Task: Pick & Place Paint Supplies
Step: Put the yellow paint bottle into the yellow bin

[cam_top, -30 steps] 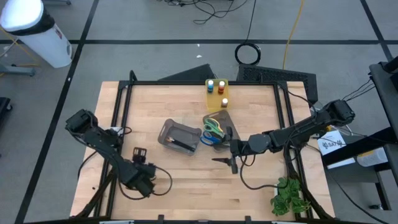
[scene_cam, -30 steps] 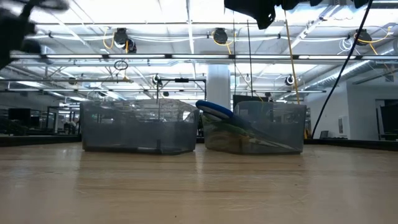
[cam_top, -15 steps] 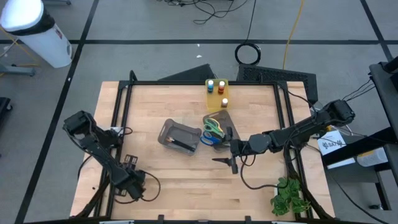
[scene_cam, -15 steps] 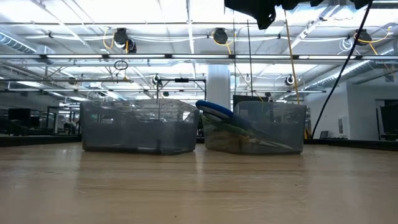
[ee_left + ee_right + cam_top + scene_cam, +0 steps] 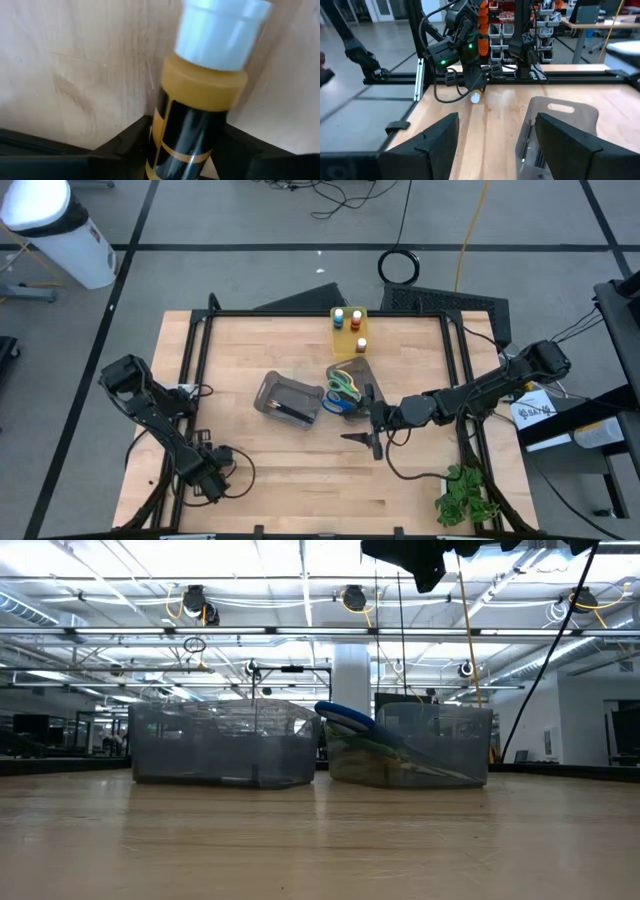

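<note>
Left pincer [image 5: 208, 486] shifted slightly nearer table's front-left edge | clamps yellow white-capped pot [image 5: 200, 105] | right pincer [image 5: 373, 423] gapes, empty

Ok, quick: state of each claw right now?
Left claw: shut on a paint bottle with a pale cap, at the table's near-left edge.
Right claw: open, empty, beside the grey bin.

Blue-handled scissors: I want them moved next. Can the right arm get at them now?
Probably yes. The right end effector hovers open beside their bin, the blue-handled scissors stick up over its rim uncovered, and the left end effector, holding a paint bottle, is far off.
</note>
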You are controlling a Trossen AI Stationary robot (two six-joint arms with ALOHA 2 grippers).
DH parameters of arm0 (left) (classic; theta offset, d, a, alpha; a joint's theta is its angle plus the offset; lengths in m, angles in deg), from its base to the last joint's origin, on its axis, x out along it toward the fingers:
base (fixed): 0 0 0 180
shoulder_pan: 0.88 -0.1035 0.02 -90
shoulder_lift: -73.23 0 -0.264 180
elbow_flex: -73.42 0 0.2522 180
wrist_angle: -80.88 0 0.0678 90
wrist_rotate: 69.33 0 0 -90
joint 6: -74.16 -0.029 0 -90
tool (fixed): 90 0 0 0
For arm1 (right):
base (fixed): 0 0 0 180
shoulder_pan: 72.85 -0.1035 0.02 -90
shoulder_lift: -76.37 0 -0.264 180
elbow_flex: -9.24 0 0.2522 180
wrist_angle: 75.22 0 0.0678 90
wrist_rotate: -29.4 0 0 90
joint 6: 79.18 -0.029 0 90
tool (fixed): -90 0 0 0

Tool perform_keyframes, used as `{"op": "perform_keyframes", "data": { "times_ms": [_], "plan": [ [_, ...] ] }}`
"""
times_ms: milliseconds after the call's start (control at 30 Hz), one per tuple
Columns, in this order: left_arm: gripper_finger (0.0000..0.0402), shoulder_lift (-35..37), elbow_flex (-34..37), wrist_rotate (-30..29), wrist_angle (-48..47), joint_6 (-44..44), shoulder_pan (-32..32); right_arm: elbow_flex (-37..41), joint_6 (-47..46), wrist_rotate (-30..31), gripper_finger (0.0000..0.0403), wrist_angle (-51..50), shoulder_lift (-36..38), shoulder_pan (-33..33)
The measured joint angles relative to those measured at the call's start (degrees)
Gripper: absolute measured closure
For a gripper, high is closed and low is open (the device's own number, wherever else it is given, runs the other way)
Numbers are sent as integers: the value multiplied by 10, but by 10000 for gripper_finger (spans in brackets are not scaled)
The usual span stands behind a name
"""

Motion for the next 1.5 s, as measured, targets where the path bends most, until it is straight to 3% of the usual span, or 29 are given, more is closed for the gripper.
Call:
{"op": "perform_keyframes", "data": {
  "times_ms": [167,233,300,367,533,667,767,867,967,1067,1300,1500],
  "plan": [
    [275,0,-8,-10,0,3,-5,0,-27,-14,156,-5,0,0],
    [281,-3,-19,-29,1,1,-14,0,-28,-30,156,-5,0,0],
    [281,-3,-39,-79,11,-5,-26,1,-38,-49,156,-2,-1,0],
    [281,-5,-64,-168,49,-33,-39,7,-55,-71,156,11,-10,0],
    [275,-5,-120,-342,224,-244,-72,29,-53,-75,156,20,-26,0],
    [269,-4,-149,-415,431,-455,-103,47,-64,-73,156,25,-51,0],
    [280,-5,-151,-419,582,-573,-129,57,-58,-72,156,80,-88,-11],
    [282,-4,-151,-391,688,-637,-153,56,-1,-72,156,205,-147,-26],
    [282,-4,-151,-352,703,-643,-180,56,54,-72,156,358,-200,-36],
    [282,-5,-150,-350,690,-630,-200,52,68,-59,156,465,-222,-40],
    [282,-9,-150,-343,666,-606,-225,-14,87,7,156,402,-240,-53],
    [283,-26,-150,-336,668,-602,-232,-72,97,15,156,292,-240,-54]
  ]
}}
